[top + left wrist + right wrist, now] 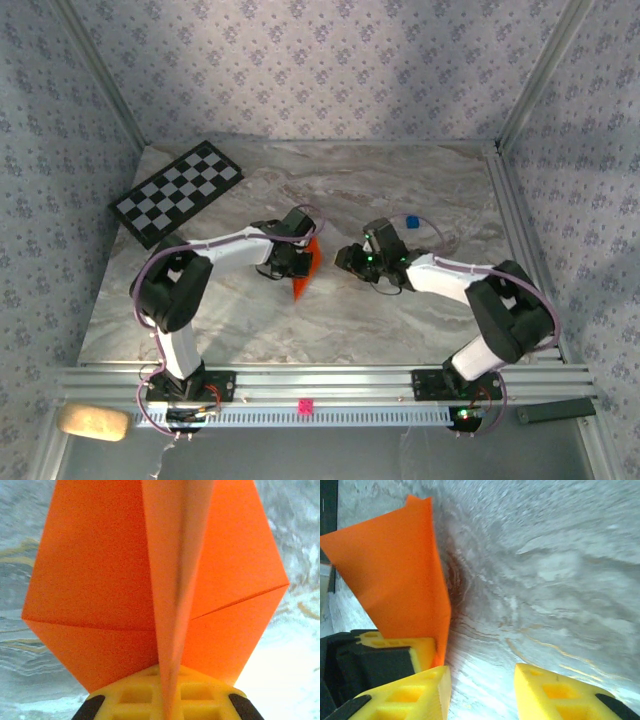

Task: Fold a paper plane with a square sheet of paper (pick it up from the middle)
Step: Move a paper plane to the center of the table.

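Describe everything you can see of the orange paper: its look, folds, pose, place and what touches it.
The orange paper is thin, bright, plain and matte. It is partly folded: a sharp centre ridge runs along it, with angled flaps and slanting creases on both sides. It is held on edge over the marble table, near its middle. The left claw is shut on its centre fold; the open right claw sits beside it, not gripping.

Left arm and right arm: white link covers, black joint housings. Lilac cables are routed along each arm. Left claw and right claw: yellow moulded fingers with square recesses and black backing.
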### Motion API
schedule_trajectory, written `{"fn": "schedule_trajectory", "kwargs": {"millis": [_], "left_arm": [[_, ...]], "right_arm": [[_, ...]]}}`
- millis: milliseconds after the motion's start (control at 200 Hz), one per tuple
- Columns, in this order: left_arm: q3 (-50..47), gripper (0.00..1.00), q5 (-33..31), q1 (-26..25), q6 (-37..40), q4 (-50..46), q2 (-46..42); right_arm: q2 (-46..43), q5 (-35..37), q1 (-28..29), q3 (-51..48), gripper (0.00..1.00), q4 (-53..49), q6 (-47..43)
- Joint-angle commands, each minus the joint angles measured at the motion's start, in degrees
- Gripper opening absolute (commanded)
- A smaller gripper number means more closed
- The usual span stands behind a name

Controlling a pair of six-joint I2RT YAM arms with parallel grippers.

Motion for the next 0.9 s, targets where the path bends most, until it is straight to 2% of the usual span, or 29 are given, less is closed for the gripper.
{"fn": "schedule_trajectory", "kwargs": {"millis": [0, 340, 895], "left_arm": [[3.03, 0.06, -4.79, -0.50, -3.02, -4.27, 2.00], [6.28, 0.07, -5.99, -1.26, -4.77, -7.07, 6.31], [7.60, 0.19, -6.12, -1.33, -7.08, -8.86, 10.41]], "right_arm": [[-3.05, 2.65, -1.35, -2.90, 0.40, -4.10, -1.30], [-6.97, 2.90, -2.87, -6.15, 0.40, -4.33, -1.13], [-6.99, 2.74, -3.11, -6.76, 0.40, -4.16, -1.21]]}}
